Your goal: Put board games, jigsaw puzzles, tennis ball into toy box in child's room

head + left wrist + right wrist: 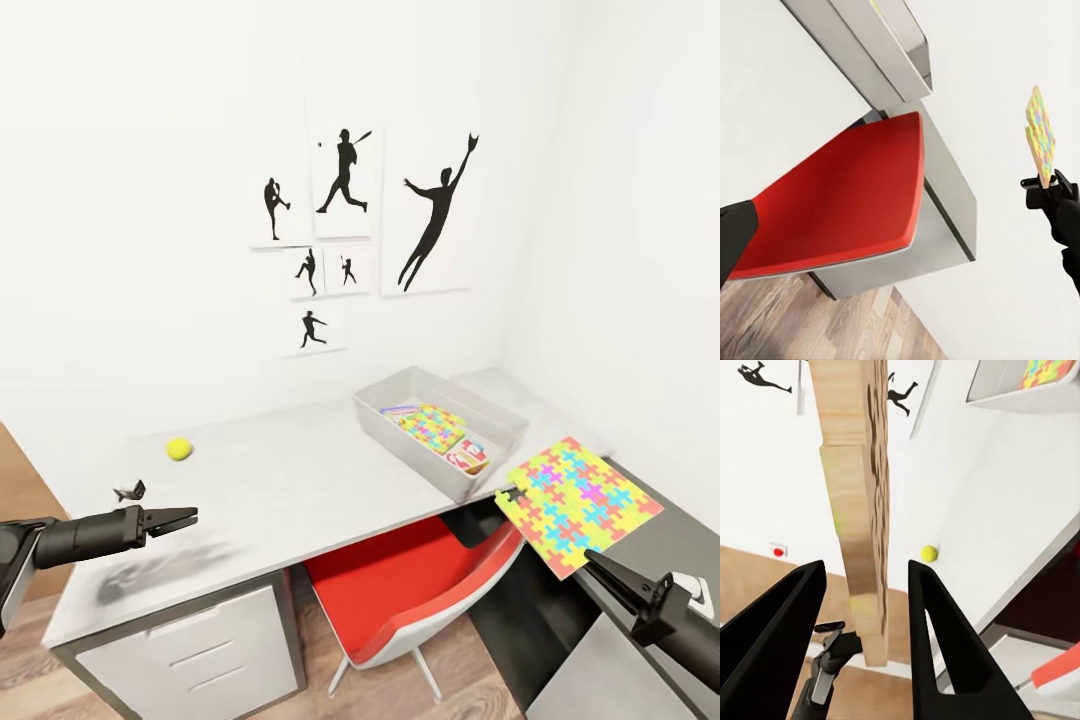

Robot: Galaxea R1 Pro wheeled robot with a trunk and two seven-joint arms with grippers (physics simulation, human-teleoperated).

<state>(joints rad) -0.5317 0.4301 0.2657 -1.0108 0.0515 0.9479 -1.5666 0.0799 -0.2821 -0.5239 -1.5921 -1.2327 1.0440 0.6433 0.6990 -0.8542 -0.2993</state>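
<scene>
My right gripper is shut on a colourful jigsaw puzzle, held in the air just off the table's front right corner, beside the grey toy box. Seen edge-on, the puzzle stands between the right fingers; it shows again in the left wrist view. Inside the box lie another puzzle and a board game. The yellow tennis ball rests on the table's left part. My left gripper hovers open over the table's front left, nearer than the ball.
A red chair is tucked under the white desk, with a drawer unit to its left. Dark furniture stands at the right, below my right arm. Silhouette posters hang on the wall behind.
</scene>
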